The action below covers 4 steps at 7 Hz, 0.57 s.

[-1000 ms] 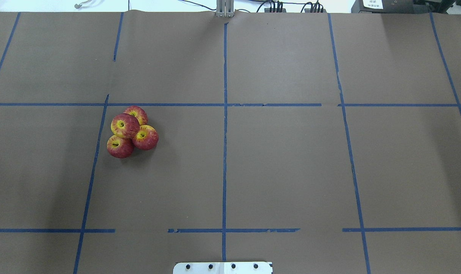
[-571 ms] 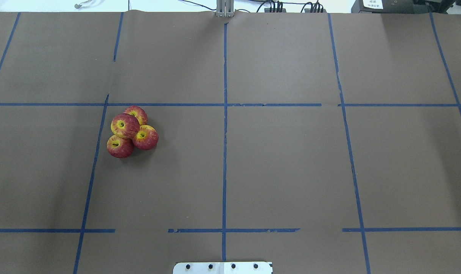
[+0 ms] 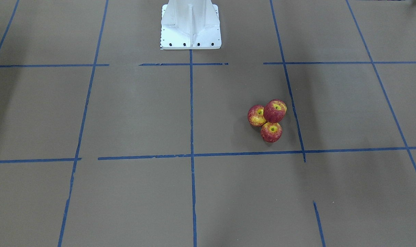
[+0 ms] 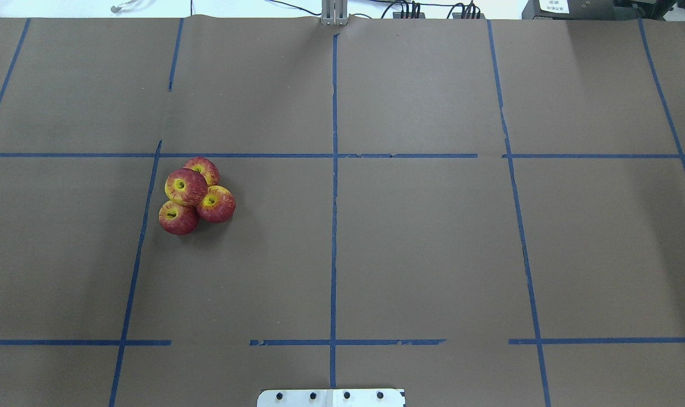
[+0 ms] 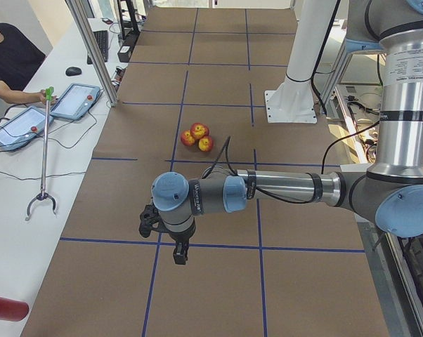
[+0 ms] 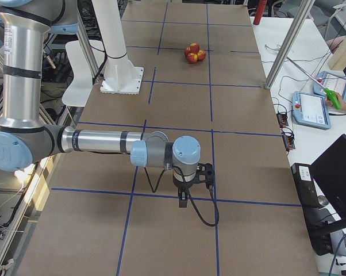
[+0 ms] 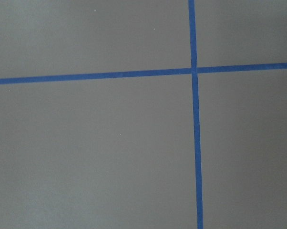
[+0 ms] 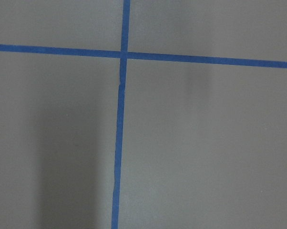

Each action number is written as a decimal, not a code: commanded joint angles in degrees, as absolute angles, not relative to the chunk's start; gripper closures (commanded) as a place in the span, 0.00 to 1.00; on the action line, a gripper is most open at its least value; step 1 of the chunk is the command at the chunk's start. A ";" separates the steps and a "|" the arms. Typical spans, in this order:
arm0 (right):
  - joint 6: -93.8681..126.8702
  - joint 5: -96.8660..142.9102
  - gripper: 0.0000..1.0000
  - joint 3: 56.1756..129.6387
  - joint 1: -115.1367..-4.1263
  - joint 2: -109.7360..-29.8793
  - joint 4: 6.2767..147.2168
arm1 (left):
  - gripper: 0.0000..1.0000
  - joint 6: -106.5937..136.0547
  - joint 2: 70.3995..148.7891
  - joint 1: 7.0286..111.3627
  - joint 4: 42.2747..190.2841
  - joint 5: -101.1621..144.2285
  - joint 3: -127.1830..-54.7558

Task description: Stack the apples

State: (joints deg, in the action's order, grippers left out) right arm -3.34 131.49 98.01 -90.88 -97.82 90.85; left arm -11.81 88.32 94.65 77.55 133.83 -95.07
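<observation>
Four red apples with yellow streaks sit in a tight pile left of the table's middle. One apple [image 4: 186,186] rests on top of three others [image 4: 202,167] [image 4: 216,204] [image 4: 178,218]. The pile also shows in the front-facing view [image 3: 275,110], the left view [image 5: 197,135] and the right view [image 6: 193,52]. My left gripper [image 5: 179,256] hangs over the table's left end, far from the pile. My right gripper [image 6: 183,201] hangs over the right end. Both are open. Both wrist views show only brown paper and blue tape.
Brown paper with blue tape lines [image 4: 334,169] covers the table. The white robot base [image 3: 191,24] stands at the near middle edge. Metal posts [image 5: 92,49] [image 6: 288,46], tablets [image 5: 74,100] and an operator's grabber tool [image 5: 43,154] stand along the far side.
</observation>
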 commanded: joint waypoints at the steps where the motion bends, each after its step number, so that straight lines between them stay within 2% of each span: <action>1: -3.34 131.48 0.00 98.09 -90.88 -97.82 90.79 | 0.00 -13.18 87.19 94.57 78.21 133.68 -96.42; 4: -3.34 131.49 0.00 98.00 -90.88 -97.82 90.88 | 0.00 -12.84 87.18 94.48 78.40 133.95 -94.93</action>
